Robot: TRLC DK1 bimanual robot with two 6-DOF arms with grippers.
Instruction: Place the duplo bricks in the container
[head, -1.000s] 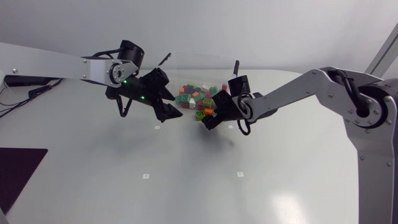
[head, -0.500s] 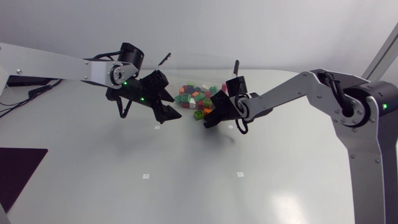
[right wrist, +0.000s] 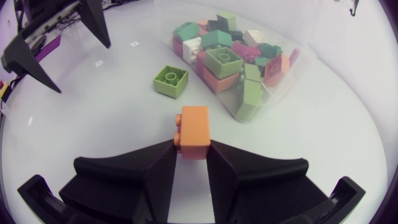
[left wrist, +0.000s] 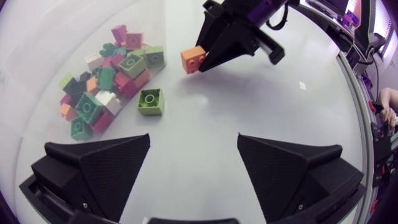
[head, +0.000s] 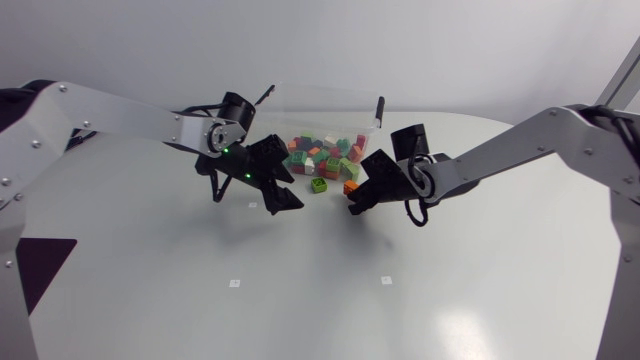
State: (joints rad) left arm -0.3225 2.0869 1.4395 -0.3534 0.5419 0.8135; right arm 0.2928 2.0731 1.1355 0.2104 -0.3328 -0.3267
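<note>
The right gripper (head: 352,205) has moved towards the table's right edge, taking an orange brick (right wrist: 195,130) with it, and the left arm has swung in towards the middle. The right arm comes in from the right edge, its forearm slanting down and its gripper pointing at the table's middle. Its fingers are narrow, clamped on the orange brick from two sides. The brick sticks out ahead of the fingertips, studs turned sideways, and is held off the table (head: 300,300).

The left arm comes in from the left edge and bends down at the wrist. The left gripper (left wrist: 193,138) hangs over bare table with its fingers spread wide and nothing between them. The two grippers face each other, near but apart.

The clear container stands near the far edge, about midway between the side edges, with a pile of bricks (head: 322,155) inside, green, pink, orange and white. One green brick (left wrist: 150,101) lies alone on the table, hollow underside up, just beside the container's near wall and between the two grippers
</note>
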